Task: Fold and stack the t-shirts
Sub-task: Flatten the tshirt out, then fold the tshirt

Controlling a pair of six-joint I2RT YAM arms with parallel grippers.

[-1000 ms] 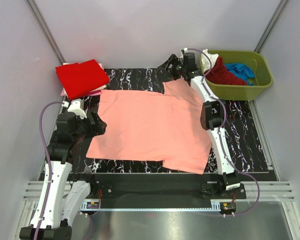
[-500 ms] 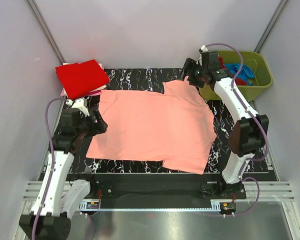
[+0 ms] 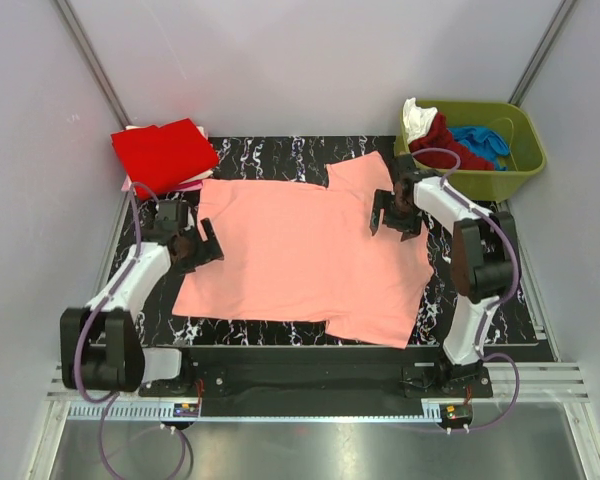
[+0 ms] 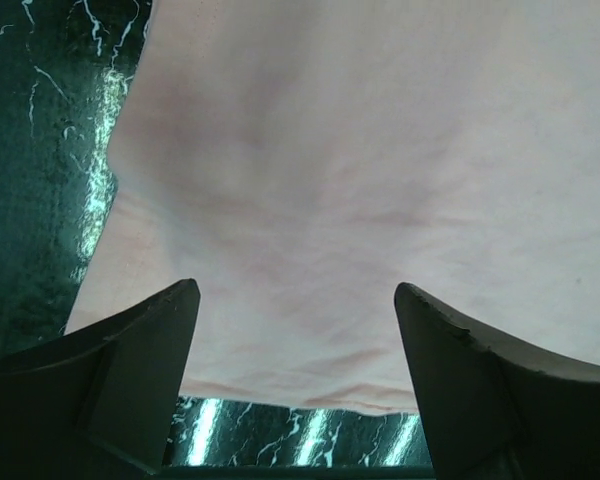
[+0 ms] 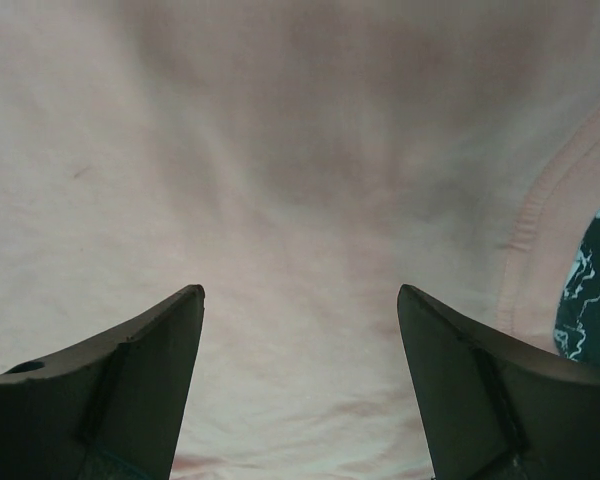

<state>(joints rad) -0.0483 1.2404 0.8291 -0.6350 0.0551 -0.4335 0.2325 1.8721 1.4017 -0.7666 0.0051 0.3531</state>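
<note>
While the black marbled mat (image 3: 480,290) is covered by the salmon-pink t-shirt (image 3: 300,255) spread flat, other t-shirts (image 3: 448,143) are heaped in the olive tub (image 3: 525,150), bright red t-shirt (image 3: 163,155) folded far left; left gripper (image 3: 204,250) and right gripper (image 3: 392,225) are seen wide open over pink cloth, nothing gripped

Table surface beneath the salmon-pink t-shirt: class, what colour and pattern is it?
The table surface is black with white marbled streaks, clearest in the top external view.
</note>
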